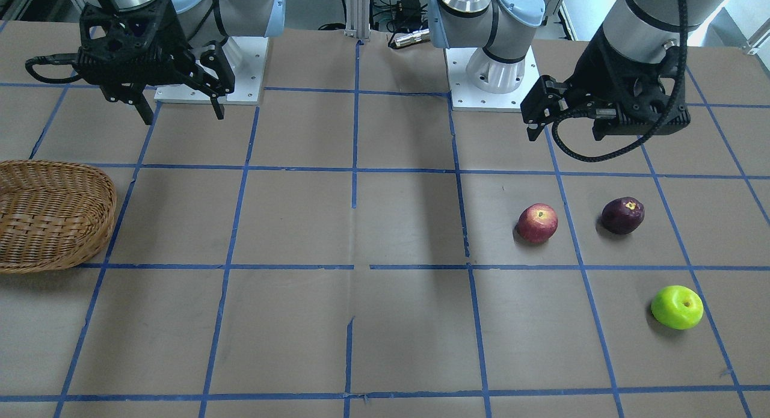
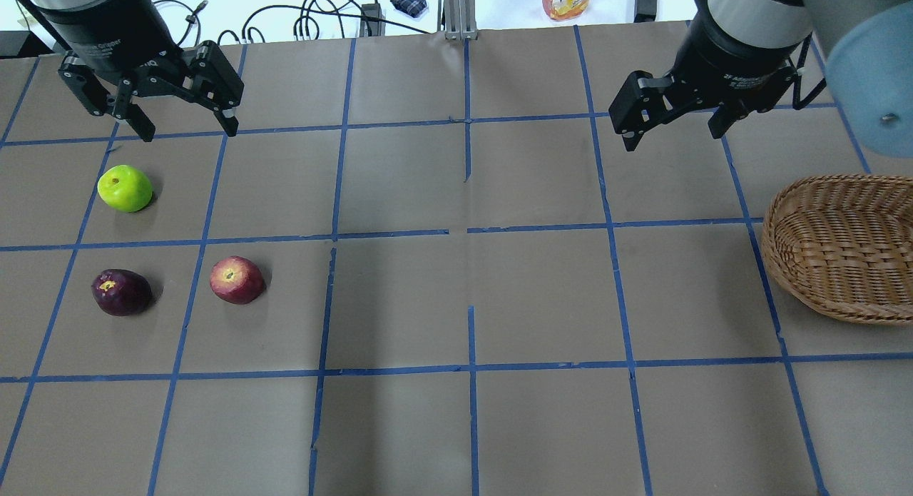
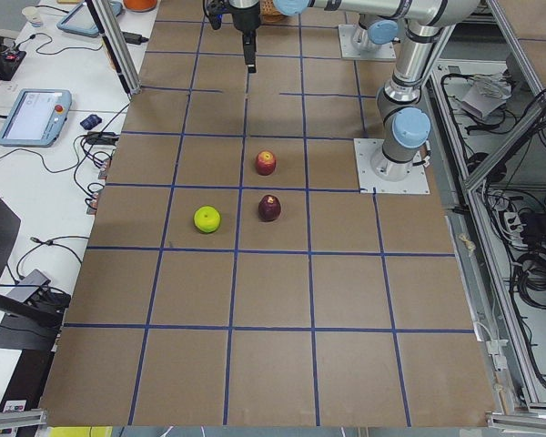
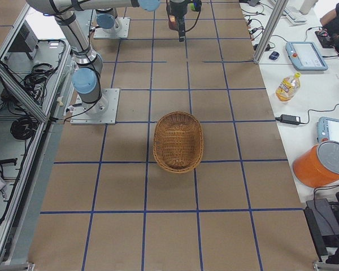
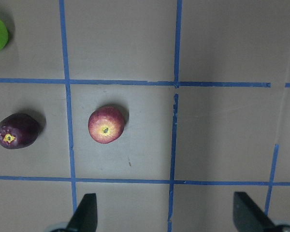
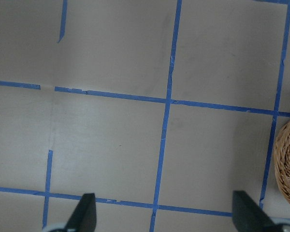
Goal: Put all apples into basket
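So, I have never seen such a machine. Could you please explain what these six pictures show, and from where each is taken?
It is a robot with two arms at a table marked with blue tape. Each arm ends in a two-finger tool. Two pictures look down from behind the robot and from across the table, two from the table's ends, two from wrist cameras. On the robot's left lie a green apple, a red apple and a dark purple apple. An empty wicker basket sits on its right. The left tool and the right tool hang open, holding nothing.
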`<state>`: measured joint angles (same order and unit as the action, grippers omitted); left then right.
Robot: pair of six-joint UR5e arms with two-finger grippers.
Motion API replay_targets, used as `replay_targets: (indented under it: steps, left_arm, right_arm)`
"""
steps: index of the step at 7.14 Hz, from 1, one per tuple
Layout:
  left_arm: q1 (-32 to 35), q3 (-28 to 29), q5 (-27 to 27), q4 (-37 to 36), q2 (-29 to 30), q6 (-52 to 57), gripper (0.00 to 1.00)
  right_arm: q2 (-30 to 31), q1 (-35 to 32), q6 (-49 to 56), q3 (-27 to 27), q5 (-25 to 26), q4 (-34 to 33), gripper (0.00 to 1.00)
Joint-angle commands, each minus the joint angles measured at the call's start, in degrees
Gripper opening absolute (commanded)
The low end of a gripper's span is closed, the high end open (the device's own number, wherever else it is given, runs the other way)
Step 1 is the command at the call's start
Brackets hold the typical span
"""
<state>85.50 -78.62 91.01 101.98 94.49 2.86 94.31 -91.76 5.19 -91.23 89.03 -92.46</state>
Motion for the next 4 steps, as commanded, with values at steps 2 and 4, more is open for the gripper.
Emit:
replay_targets:
  steps: [2, 4]
  left_arm:
    - [-0.3, 0.4, -0.2, -0.1, 0.8, 0.0, 1.0]
    - [-0.2, 0.1, -0.3, -0.1, 0.2, 0.0, 1.0]
  right_arm:
    - [0.0, 0.0, 0.0, 0.0, 0.0, 0.0, 1.0]
    - [0.0, 0.0, 0.0, 0.0, 0.0, 0.0, 1.0]
